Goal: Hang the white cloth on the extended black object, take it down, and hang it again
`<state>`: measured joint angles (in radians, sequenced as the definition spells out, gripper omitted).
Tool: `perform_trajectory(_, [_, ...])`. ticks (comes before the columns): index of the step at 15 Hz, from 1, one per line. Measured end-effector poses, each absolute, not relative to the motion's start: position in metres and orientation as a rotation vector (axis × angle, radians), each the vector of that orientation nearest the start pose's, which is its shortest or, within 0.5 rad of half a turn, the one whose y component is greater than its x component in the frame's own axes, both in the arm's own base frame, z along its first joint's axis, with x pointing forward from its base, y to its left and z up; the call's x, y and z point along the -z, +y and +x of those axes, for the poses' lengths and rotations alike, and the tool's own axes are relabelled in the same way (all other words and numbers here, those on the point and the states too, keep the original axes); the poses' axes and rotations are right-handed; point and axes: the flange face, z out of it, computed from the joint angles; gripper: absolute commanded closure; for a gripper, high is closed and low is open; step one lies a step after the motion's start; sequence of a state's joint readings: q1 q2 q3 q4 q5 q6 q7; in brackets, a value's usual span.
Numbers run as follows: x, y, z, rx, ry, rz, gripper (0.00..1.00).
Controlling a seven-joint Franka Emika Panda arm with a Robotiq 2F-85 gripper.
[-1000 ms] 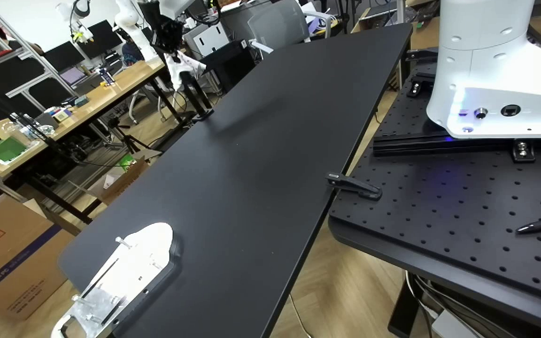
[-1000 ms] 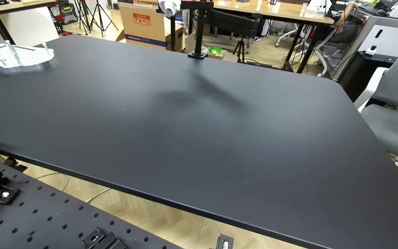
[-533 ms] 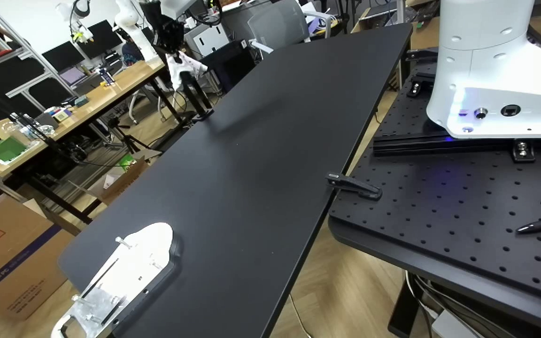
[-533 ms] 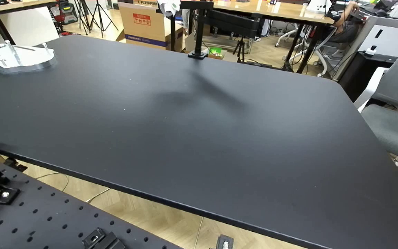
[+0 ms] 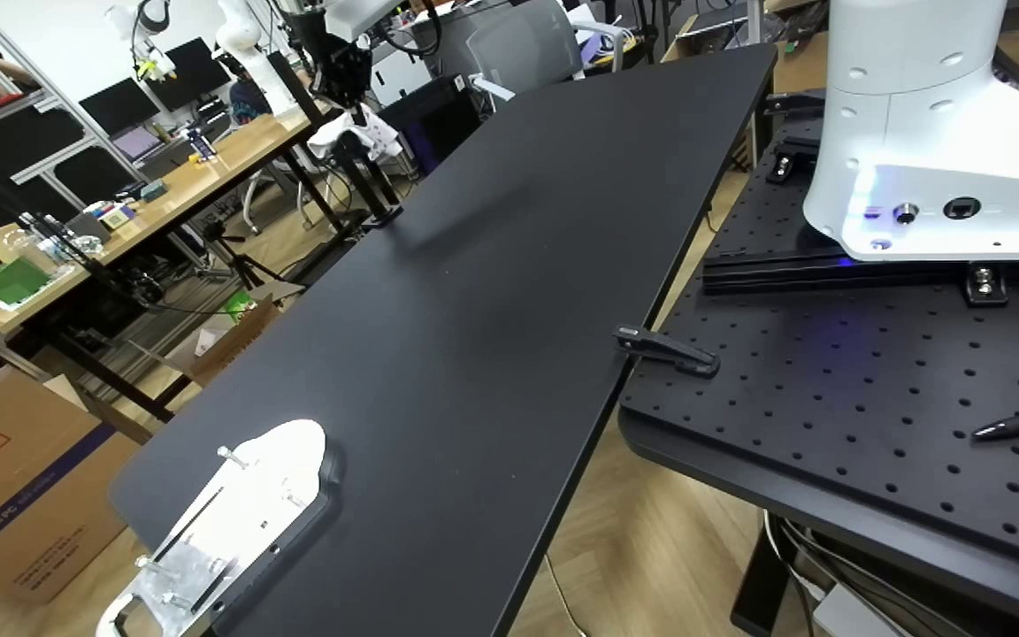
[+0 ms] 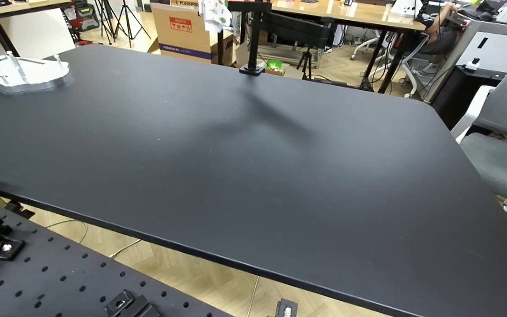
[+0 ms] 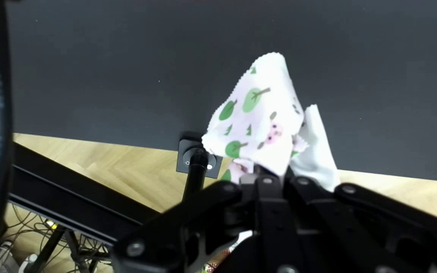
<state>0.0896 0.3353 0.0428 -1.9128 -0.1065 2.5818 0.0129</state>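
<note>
Dark tabletop (image 6: 324, 198) lay below; my end effector (image 7: 268, 176) pinched the white cloth (image 7: 256, 113) near the extended black arm (image 6: 245, 6). Release seemed yet to come; whether first or second hanging, I couldn't tell.

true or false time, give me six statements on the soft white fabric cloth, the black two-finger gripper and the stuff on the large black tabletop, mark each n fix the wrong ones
1. The tall black stand with jointed arms stands at the edge of the large black tabletop. True.
2. The black two-finger gripper is shut on the soft white fabric cloth. True.
3. The cloth is plain, without any print. False: green trees show on it in the wrist view.
4. The oblong white-and-clear plastic object rests on the tabletop. True.
5. The cloth lies spread flat on the tabletop. False: it is held up in the gripper, off the tabletop.
6. The plastic object touches the gripper. False: it lies well apart from it.
</note>
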Motion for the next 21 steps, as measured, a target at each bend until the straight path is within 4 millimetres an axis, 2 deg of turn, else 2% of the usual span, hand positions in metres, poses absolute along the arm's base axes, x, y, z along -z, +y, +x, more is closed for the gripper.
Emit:
perform_trajectory(1, [-0.354,0.084,0.645,0.527,-0.295,-3.113,0.72])
perform_trajectory(2, [-0.353,0.083,0.644,0.523,-0.289,-3.113,0.71])
perform_trajectory(8, [-0.352,0.084,0.642,0.518,-0.29,-3.112,0.31])
perform_trajectory(12, [-0.361,0.091,0.642,0.541,-0.316,-3.11,0.05])
perform_trajectory(14, [-0.371,0.096,0.642,0.572,-0.351,-3.113,0.0])
perform_trajectory(21, [-0.41,0.118,0.645,0.687,-0.433,-3.095,0.0])
